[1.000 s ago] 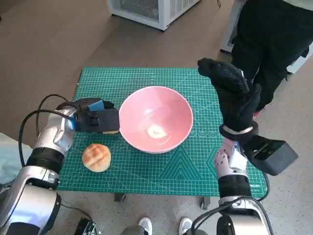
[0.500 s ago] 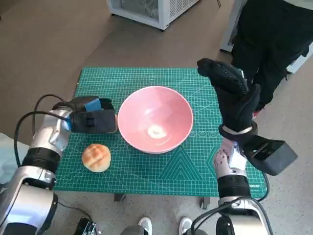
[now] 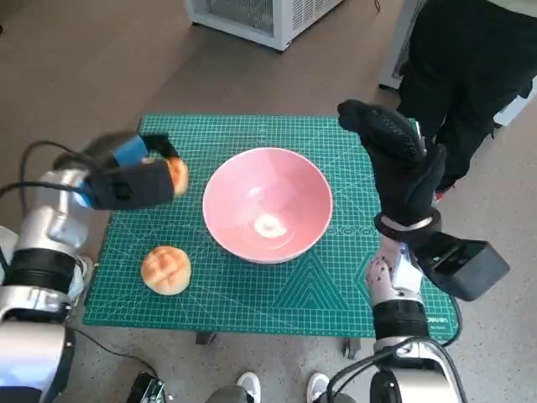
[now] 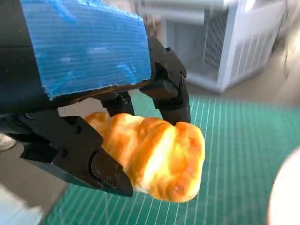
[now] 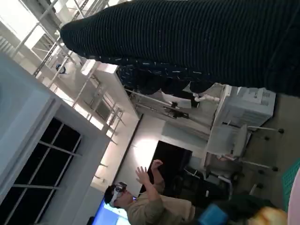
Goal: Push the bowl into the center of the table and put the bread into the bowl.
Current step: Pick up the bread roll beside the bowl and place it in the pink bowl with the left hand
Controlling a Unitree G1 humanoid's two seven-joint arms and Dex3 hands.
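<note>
Left robot hand (image 3: 134, 180) is clamped on a bread (image 4: 154, 159), lifted off the desk (image 3: 336, 285) just left of the bowl (image 3: 267, 204). In the left wrist view the black fingers (image 4: 171, 89) wrap its top and a lower finger sits under it; the loaf sticks out well past the grip.

Right robot hand (image 3: 398, 164) is raised over the desk's right side, holding nothing, fingers look extended together. Can't tell more from its wrist view.

Bowl sits about mid-desk, to the right of your left robot hand, close by. Push looks done, so you're on the carry.

A second bread (image 3: 166, 269) lies on the desk below the left robot hand, apart from the bowl.

Handling, my read:
- Bread is light and soft, crust glossy. It'll dent, not break. Don't squeeze harder.
- Grip is near one end, so the free end may sag or pivot. Move smoothly.
- Bowl looks rigid, smooth and probably slides easily. Clear the rim, release low over the middle.
</note>
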